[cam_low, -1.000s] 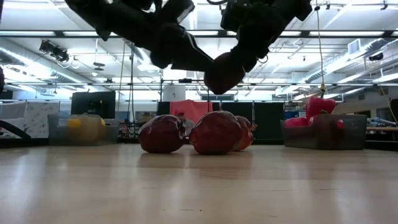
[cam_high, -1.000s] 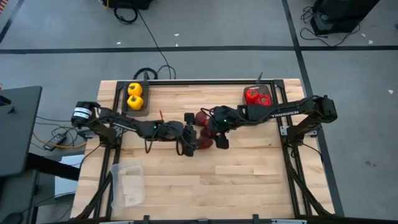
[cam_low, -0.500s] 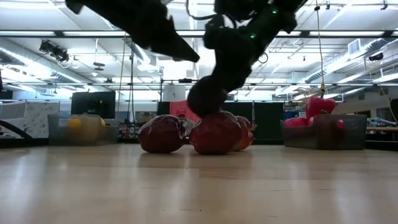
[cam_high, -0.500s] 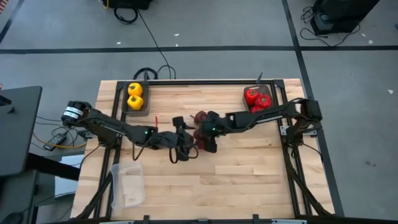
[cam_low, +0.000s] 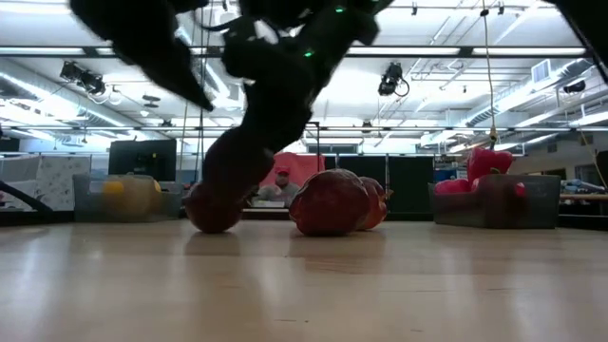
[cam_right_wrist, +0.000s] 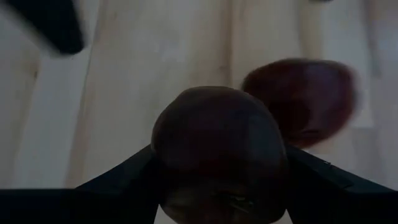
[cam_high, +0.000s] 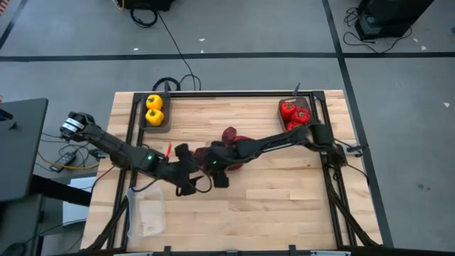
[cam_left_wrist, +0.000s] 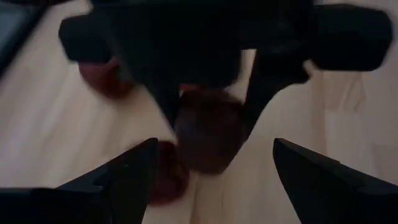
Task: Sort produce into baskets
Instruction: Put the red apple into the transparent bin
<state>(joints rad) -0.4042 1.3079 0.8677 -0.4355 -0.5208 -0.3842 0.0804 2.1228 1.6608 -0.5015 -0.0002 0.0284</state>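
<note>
Now my right gripper (cam_right_wrist: 217, 186) grips a dark maroon fruit (cam_right_wrist: 219, 149) low over mid-table, beside other maroon fruits (cam_low: 331, 201), while my left gripper (cam_high: 186, 179) hangs unclenched nearby, facing it.

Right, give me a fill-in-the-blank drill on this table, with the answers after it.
1. The grey tray on the left arm's side holds two ___ peppers.
2. The right tool is closed on a dark ___ fruit.
3. The ___ tray has no produce in it.
4. The left tool holds nothing; its fingers stand ___.

Missing words: yellow; maroon; clear; open
</note>
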